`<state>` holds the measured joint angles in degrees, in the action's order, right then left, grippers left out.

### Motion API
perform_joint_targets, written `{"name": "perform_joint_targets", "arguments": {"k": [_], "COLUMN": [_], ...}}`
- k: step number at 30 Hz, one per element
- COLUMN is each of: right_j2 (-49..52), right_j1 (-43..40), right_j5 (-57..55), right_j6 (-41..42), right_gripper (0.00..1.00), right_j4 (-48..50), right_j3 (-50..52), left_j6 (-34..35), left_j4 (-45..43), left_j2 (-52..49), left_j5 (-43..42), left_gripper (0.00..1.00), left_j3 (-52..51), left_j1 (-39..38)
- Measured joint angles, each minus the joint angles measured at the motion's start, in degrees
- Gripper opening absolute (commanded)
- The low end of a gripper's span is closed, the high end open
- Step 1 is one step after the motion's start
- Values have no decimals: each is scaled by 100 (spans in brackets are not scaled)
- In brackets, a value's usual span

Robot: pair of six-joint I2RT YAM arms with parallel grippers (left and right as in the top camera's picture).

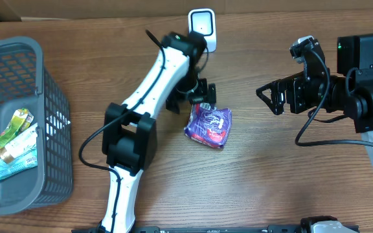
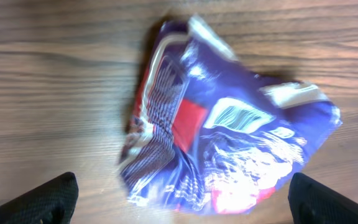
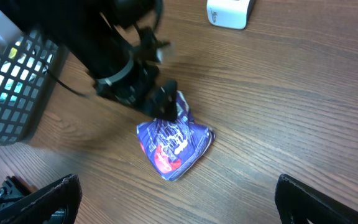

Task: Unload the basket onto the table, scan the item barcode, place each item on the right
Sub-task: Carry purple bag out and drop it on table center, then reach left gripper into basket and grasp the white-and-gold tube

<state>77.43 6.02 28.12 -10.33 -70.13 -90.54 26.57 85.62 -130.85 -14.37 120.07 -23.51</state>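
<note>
The left arm (image 1: 141, 103) reaches from the near edge of the bench (image 1: 271, 188) diagonally toward the far middle. Its wrist is bent down, so the left claw (image 1: 198, 98) hangs over the upper left corner of the purple packet (image 1: 209, 124). Whether it touches the wrapper cannot be told. In the left wrist view its dark fingertips (image 2: 42, 202) sit in the lower corners, spread wide with nothing gripped, and the packet lies on the wood beyond them.

The right arm (image 1: 361, 97) stands at the right side. The right claw (image 1: 269, 97) points left toward the packet and is well apart from it. Its fingers (image 3: 328, 199) are also wide and empty.

The packet lies near the middle of the bench. It is crumpled, purple-blue with red patches and white print. The left wrist view is too blurred to make out a barcode. A white scanner (image 1: 201, 26) stands at the far edge, behind the left claw. A grey basket (image 1: 54, 110) at the left holds a few snack packs (image 1: 15, 139).
</note>
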Motion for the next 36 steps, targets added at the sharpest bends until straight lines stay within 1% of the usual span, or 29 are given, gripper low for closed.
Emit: {"name": "perform_joint_targets", "arguments": {"k": [5, 8, 12, 16, 18, 21, 22, 25, 28, 33, 36], "right_j2": [0, 0, 0, 0, 0, 0, 0, 0, 0, 0, 0], "right_j1": [0, 0, 0, 0, 0, 0, 0, 0, 0, 0, 2], "right_j5": [0, 0, 0, 2, 2, 2, 0, 0, 2, 15, 35], "right_j6": [0, 0, 2, 0, 2, 2, 0, 2, 4, 2, 2], "right_gripper": [100, 100, 100, 100, 100, 100, 100, 100, 100, 100, 100], "right_j4": [2, 0, 0, -4, -7, -9, -11, -11, -15, -13, -13], "right_j3": [0, 0, 0, 0, 0, 0, 0, 0, 0, 0, 0], "left_j6": [-107, -212, -310, -474, -520, -564, -573, -577, -555, -424, -310], "left_j4": [944, 1075, 1084, 1084, 1082, 1084, 1084, 1086, 1088, 1095, 813], "left_j2": [2, 162, 695, 1591, 2092, 2789, 3029, 3558, 3934, 4168, 4044], "left_j5": [179, 334, 444, 562, 645, 732, 754, 852, 962, 973, 973], "left_gripper": [100, 100, 100, 99, 100, 100, 100, 100, 100, 100, 100], "left_j3": [1368, 1945, 2188, 2197, 2197, 2197, 2197, 2188, 2017, 1346, 761], "left_j1": [326, 503, 745, 1163, 1491, 2210, 2555, 3543, 4317, 5753, 6411]}}
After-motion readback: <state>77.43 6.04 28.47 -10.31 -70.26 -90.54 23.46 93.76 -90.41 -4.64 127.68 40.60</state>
